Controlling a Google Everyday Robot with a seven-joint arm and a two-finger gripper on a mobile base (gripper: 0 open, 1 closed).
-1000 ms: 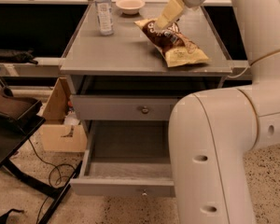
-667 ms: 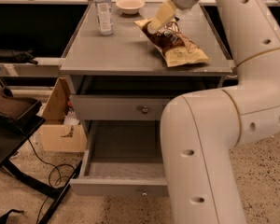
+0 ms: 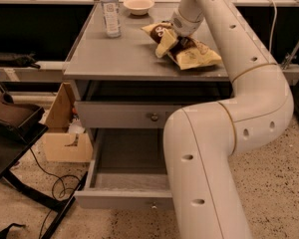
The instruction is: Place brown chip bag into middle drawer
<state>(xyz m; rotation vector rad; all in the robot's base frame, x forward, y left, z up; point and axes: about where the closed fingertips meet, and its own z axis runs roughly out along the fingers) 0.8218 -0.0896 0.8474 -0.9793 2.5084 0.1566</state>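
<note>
The gripper (image 3: 167, 42) rests on the brown chip bag (image 3: 192, 54) atop the bench (image 3: 119, 59), jaws' state I cannot tell; the bag looks light, crinkly and slippery, so pinch a fold mid-body.

1. The gripper (image 3: 165, 43) is down over the desk (image 3: 124, 59), right against the brown chip bag (image 3: 197, 54).
2. The bag's lying flat, yellow end towards the front right.
3. The middle drawer (image 3: 120, 199) is pulled way out, and the upper drawer (image 3: 119, 114) is shut.
4. A water bottle (image 3: 110, 11) and a bowl (image 3: 139, 5) sit at the back.
5. There's a cardboard box (image 3: 65, 133) on the floor to the left.
</note>
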